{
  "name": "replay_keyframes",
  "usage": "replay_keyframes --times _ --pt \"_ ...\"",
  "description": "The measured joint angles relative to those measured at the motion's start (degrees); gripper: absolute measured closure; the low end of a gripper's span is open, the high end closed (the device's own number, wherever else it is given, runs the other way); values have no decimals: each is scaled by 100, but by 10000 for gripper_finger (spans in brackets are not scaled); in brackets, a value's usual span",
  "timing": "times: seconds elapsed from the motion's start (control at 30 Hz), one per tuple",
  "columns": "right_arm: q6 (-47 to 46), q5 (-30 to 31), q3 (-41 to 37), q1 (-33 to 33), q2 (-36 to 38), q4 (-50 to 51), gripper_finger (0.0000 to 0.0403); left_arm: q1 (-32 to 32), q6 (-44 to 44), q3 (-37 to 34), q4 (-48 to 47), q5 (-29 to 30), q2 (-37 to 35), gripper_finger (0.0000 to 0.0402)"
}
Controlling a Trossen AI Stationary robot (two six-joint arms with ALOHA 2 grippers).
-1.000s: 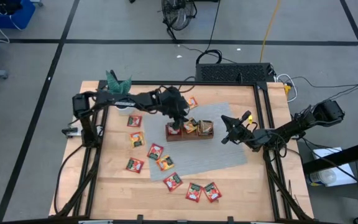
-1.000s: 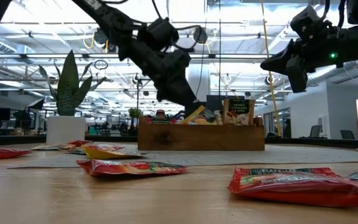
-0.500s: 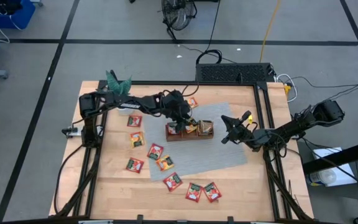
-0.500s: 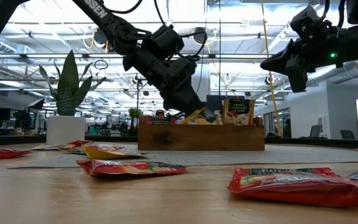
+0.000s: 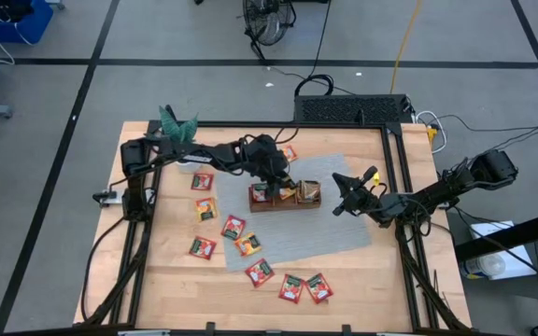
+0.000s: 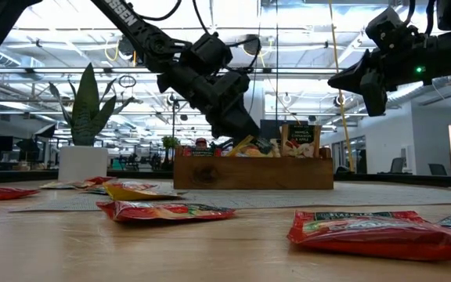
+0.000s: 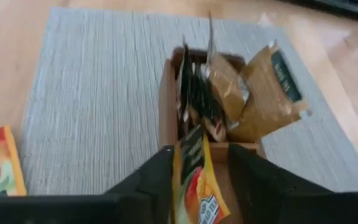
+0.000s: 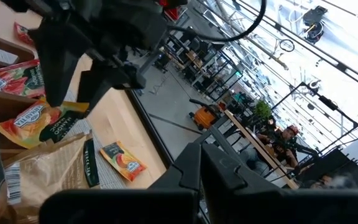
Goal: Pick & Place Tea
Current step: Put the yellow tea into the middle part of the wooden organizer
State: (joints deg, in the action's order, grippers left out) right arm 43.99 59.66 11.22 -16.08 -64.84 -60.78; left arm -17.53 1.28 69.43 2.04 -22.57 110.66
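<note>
My left gripper (image 5: 276, 180) reaches slantwise down over the brown wooden tray (image 5: 285, 199) on the grey mat, closing on an orange-yellow tea sachet (image 7: 194, 180). The low view shows that sachet (image 6: 246, 144) at the tray's top edge (image 6: 253, 153). Several sachets stand on edge inside the tray (image 7: 229, 93). Red and orange tea sachets lie flat on the table to the tray's left and front (image 5: 233, 227) (image 5: 291, 287). My right gripper (image 5: 342, 196) hangs shut above the mat, to the right of the tray. My left gripper has the orange-yellow sachet between its two part-open fingers (image 7: 157, 177), at the sachet's upper part (image 7: 191, 186). The fingers come slanting down from the table's left. The sachet's lower end is over the tray's middle compartment; I cannot tell whether it touches.
A potted plant (image 5: 177, 126) stands at the table's far left corner. The grey mat (image 5: 339, 229) lies under the tray. A black frame (image 5: 395, 187) runs round the table's edges. Bare wood shows at the front left (image 5: 171, 289).
My left gripper has sunk toward the tray and gone a little toward the table's right, its open fingers coming down around the orange-yellow sachet at the tray. My right arm has kept still.
</note>
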Motion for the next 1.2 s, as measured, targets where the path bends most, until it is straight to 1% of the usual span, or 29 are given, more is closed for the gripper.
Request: replay_keyframes --times 0.07,0.17,0.2,0.23,0.4,0.47,0.5,0.53,0.63,0.7,0.9,1.0,1.13,1.2 --pt "-2 -2 0 0 0 1 403 3 2 -2 -58 4 36 291" --pt "-2 -4 0 0 0 -2 403 3 2 2 18 0 125 366" --pt "-4 -16 0 0 0 -4 403 3 -7 0 9 1 150 384" --pt "-19 -20 0 0 0 -4 403 3 -31 0 23 0 173 389" --pt "-24 -17 0 0 0 3 403 205 -97 -1 346 21 90 396" --pt "-24 -11 0 0 0 11 403 364 -52 4 617 158 43 397" --pt "-26 -11 0 0 1 20 403 441 10 4 583 246 7 397" --pt "-26 -6 0 0 0 21 403 514 85 0 569 415 -5 398" --pt "-28 4 0 0 0 78 403 711 184 0 448 1160 -5 398" --pt "-28 4 0 0 0 83 403 799 171 -2 353 1412 -5 399" --pt "-17 4 0 0 0 92 403 894 188 -2 337 1845 -5 400" --pt "-44 4 0 0 0 101 403 893 207 -2 384 1878 -5 400" --pt "-37 4 0 0 0 101 403 899 209 -2 331 2111 -5 400" --pt "-20 4 0 0 0 104 403 895 210 -2 298 2126 -5 401"
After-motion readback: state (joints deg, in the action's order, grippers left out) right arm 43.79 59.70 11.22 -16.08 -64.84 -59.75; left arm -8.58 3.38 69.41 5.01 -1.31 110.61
